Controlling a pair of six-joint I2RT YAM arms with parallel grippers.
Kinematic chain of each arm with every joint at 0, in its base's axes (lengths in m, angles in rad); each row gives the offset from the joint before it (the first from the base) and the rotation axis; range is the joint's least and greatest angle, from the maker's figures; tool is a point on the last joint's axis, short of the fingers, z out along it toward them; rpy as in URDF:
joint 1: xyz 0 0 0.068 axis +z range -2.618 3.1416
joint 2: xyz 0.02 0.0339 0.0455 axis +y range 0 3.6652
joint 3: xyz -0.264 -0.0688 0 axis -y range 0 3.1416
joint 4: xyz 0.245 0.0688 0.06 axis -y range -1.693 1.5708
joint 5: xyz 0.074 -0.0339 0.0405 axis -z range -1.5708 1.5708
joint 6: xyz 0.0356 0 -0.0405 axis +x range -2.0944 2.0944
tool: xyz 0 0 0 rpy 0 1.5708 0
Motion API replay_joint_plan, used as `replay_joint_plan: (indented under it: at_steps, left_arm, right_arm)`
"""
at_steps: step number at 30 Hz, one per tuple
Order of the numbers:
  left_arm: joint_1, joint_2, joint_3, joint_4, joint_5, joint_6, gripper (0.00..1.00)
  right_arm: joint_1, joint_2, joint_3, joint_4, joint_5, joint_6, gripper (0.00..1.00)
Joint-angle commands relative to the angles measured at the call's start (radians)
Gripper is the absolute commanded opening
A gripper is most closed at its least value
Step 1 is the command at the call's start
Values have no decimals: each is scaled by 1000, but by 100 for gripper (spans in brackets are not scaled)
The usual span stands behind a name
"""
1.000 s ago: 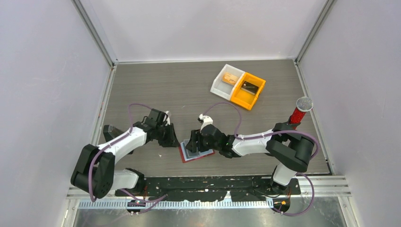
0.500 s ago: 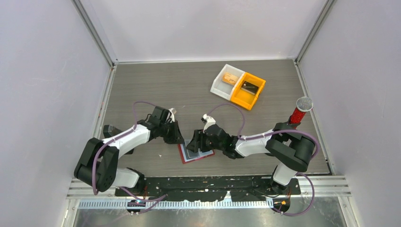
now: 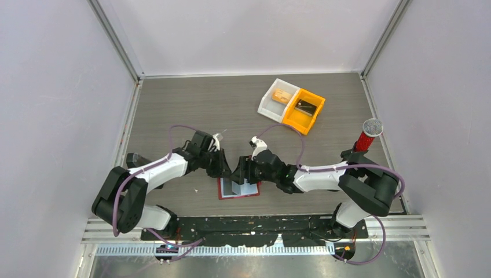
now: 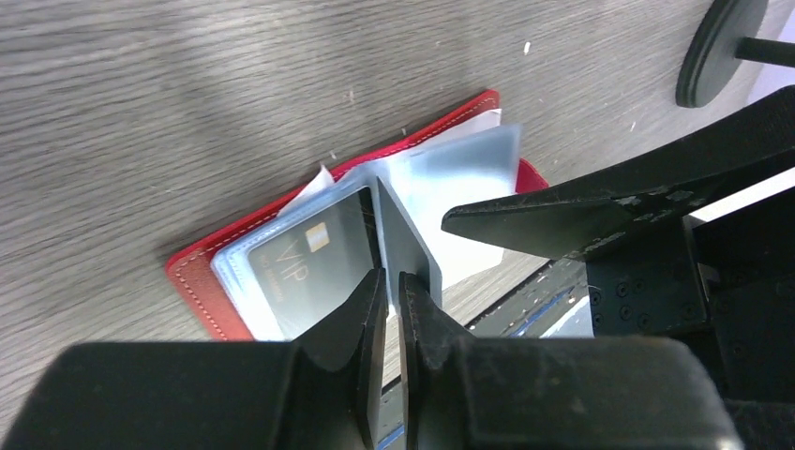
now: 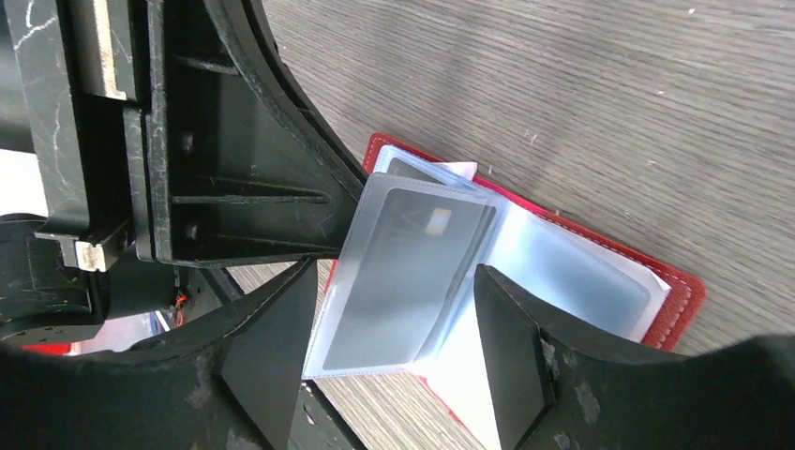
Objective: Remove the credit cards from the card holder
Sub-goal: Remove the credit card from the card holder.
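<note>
The red card holder (image 3: 222,190) lies open on the table near the front edge, with clear sleeves inside. My left gripper (image 3: 227,171) is shut on one sleeve (image 4: 403,234) and holds it upright off the holder (image 4: 202,281). In the right wrist view this raised sleeve (image 5: 403,253) holds a dark grey card with a chip. Another dark card marked VIP (image 4: 305,258) lies flat in a sleeve. My right gripper (image 3: 239,174) is open, its fingers (image 5: 511,347) standing either side of the sleeves above the holder (image 5: 675,309). An orange-tan card (image 3: 282,95) lies in the white bin.
A white bin (image 3: 267,104) and an orange bin (image 3: 298,123) stand joined at the back right; the orange one holds a dark card (image 3: 305,106). A red post with a grey round head (image 3: 370,130) stands at the right. Walls enclose the table.
My left gripper has moved right to the card holder, shut on a sleeve and raised it. My right gripper has shifted slightly over the holder, which has turned a little.
</note>
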Motion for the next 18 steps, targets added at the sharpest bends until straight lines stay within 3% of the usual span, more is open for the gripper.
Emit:
replay_joint_plan:
  at_steps: [1, 10, 18]
  left_arm:
    - [-33, -12, 31, 67, 58, -38, 13]
    - [-97, 8, 44, 111, 59, -73, 15]
    - [-97, -78, 31, 60, -36, -58, 16]
  right_arm:
    - [-3, -76, 17, -76, 72, -35, 70]
    - [-6, -285, 47, -347, 227, -100, 70]
    - [2, -347, 34, -359, 210, -87, 63]
